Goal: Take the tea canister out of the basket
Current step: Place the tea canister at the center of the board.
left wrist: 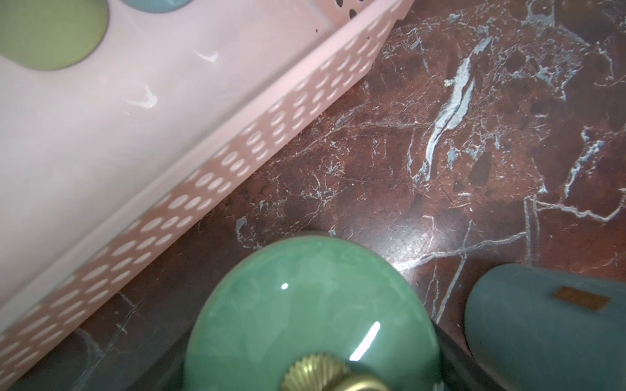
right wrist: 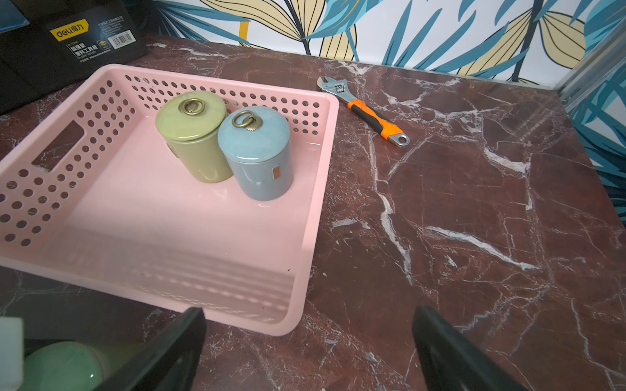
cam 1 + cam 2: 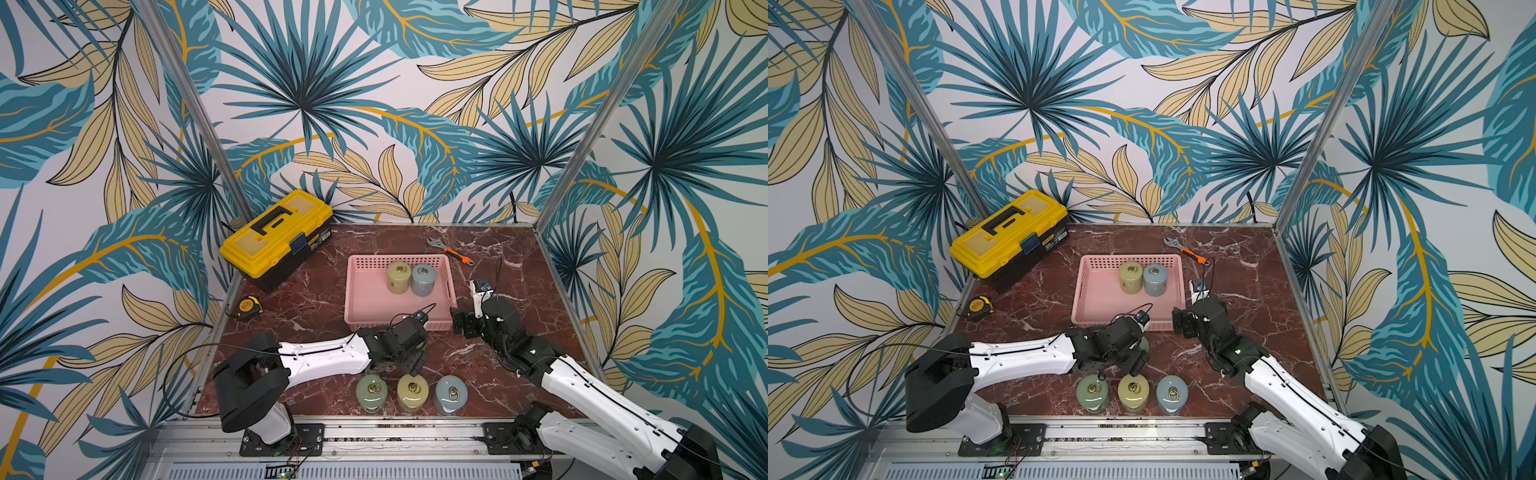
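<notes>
A staged robot-lab booth: leaf-print wall panels (image 3: 374,104) on aluminium posts (image 3: 200,124) enclose a marble-look tabletop (image 3: 519,291), with the left arm (image 3: 324,356) and right arm (image 3: 582,386) bolted to an aluminium rail (image 3: 395,430) at six o'clock.

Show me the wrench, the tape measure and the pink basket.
wrench (image 2: 378,121): right wrist view, on its orange handle.
tape measure (image 3: 248,306): in a top view, on its yellow face.
pink basket (image 3: 368,299): in a top view, on its bare floor.
</notes>
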Action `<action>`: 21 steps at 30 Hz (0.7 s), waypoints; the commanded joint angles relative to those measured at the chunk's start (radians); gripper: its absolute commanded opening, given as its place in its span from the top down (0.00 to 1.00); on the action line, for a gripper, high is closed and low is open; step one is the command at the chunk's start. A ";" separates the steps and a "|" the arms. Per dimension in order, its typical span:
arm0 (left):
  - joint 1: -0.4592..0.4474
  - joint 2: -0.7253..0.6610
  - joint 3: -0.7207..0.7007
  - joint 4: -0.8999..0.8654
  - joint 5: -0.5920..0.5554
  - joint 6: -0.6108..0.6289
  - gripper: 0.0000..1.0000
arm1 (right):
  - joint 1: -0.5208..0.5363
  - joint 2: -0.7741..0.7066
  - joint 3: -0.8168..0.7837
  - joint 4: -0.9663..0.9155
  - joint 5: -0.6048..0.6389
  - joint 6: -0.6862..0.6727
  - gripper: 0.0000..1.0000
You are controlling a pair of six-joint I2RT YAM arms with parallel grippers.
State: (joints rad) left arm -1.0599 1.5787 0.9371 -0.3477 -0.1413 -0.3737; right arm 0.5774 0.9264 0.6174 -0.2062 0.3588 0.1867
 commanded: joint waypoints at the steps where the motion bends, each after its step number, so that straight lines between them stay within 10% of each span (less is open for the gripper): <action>1: -0.006 -0.004 -0.014 0.044 -0.010 -0.017 0.38 | -0.003 -0.001 -0.021 0.013 0.006 0.010 0.01; 13: -0.013 -0.023 -0.002 0.037 -0.028 -0.040 0.01 | -0.002 -0.004 -0.021 0.014 0.005 0.009 0.01; 21: -0.012 -0.066 0.032 -0.012 -0.038 -0.051 0.00 | -0.002 0.004 -0.021 0.016 0.002 0.007 0.01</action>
State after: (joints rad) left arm -1.0698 1.5646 0.9375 -0.3408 -0.1608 -0.4160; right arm 0.5774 0.9268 0.6170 -0.2062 0.3588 0.1867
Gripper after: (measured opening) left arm 0.999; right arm 0.993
